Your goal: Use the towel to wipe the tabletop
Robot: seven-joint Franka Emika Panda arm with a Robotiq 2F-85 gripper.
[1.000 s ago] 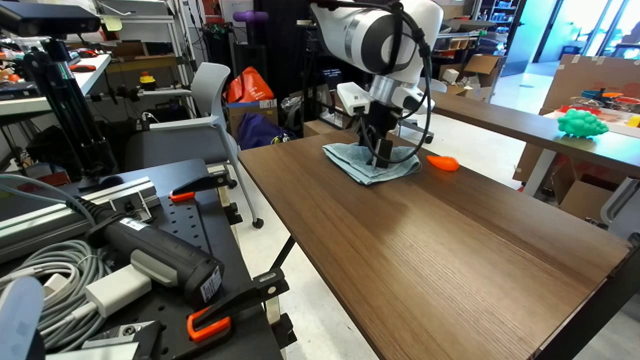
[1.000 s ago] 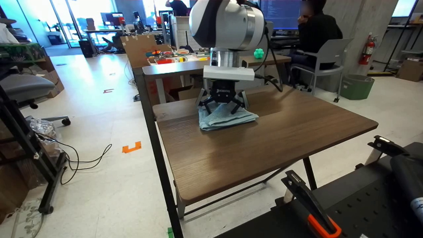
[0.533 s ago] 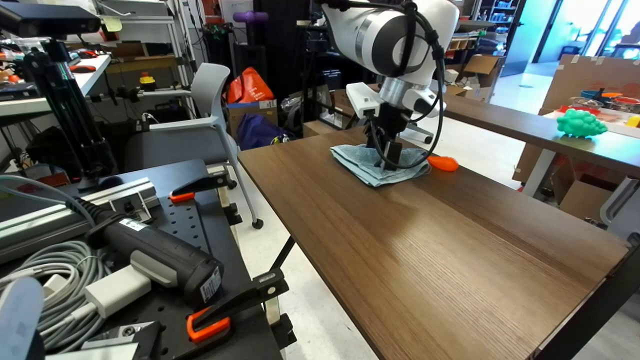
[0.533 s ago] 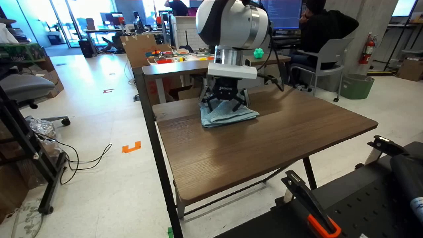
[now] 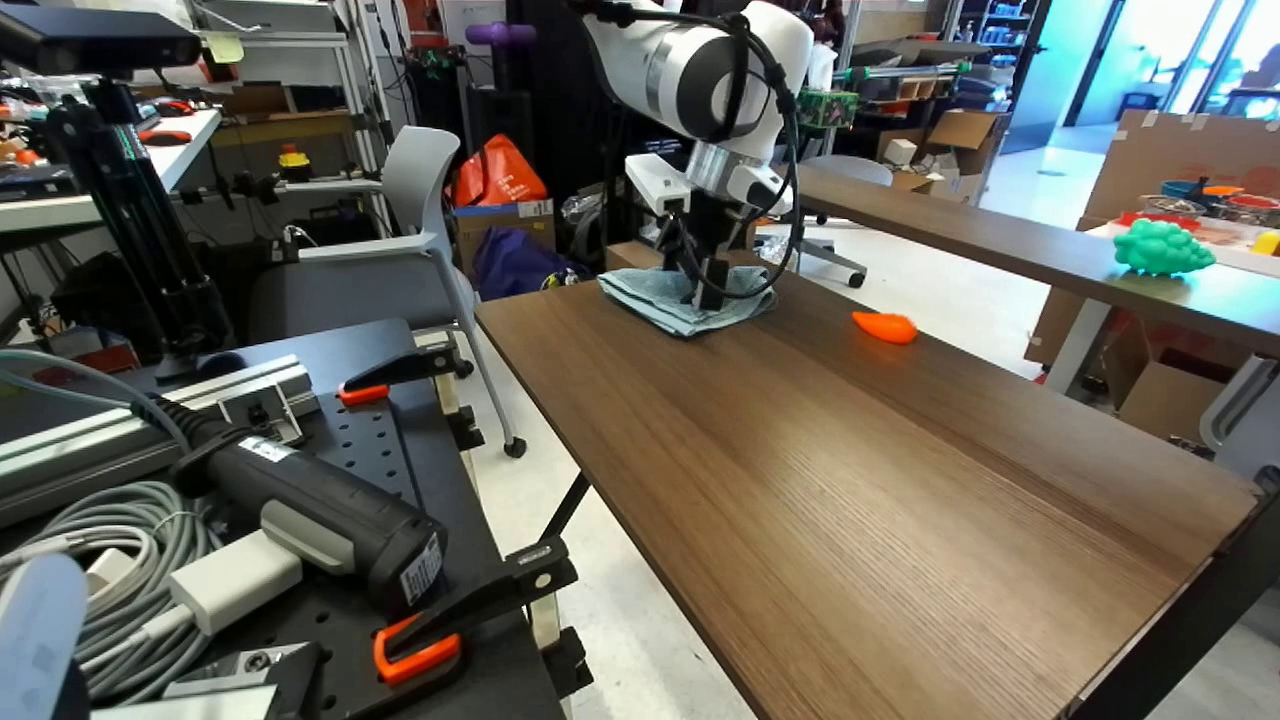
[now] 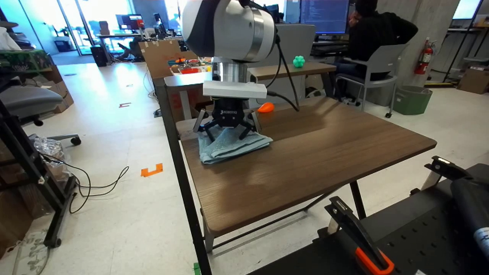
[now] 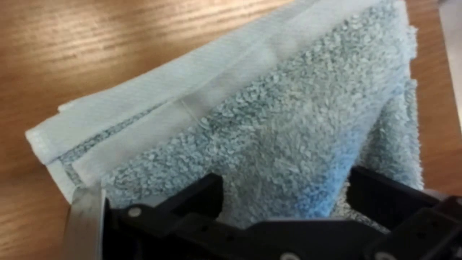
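A folded blue-grey towel lies on the brown wood tabletop [image 5: 820, 480], near one end and edge of it. The towel shows in both exterior views [image 5: 645, 290] [image 6: 225, 151] and fills most of the wrist view [image 7: 288, 97]. My black gripper [image 6: 227, 135] points down onto the towel. In the wrist view the gripper's fingers [image 7: 285, 177] stand wide apart with towel surface between them, and the fingertips press on or rest against the cloth. No cloth is visibly pinched. The towel's part under the gripper's body is hidden.
An orange object [image 5: 885, 327] lies on the tabletop near its long edge and also shows in an exterior view [image 6: 266, 107]. A second table [image 5: 960, 235] bears a green bumpy object [image 5: 1163, 247]. A black bench [image 5: 480, 600] with clamps and a black scanner [image 5: 320, 510] stands alongside.
My gripper and the towel under it slid together a little forward over the tabletop first, then back towards the table's end, away from the orange object. The fingers stay spread.
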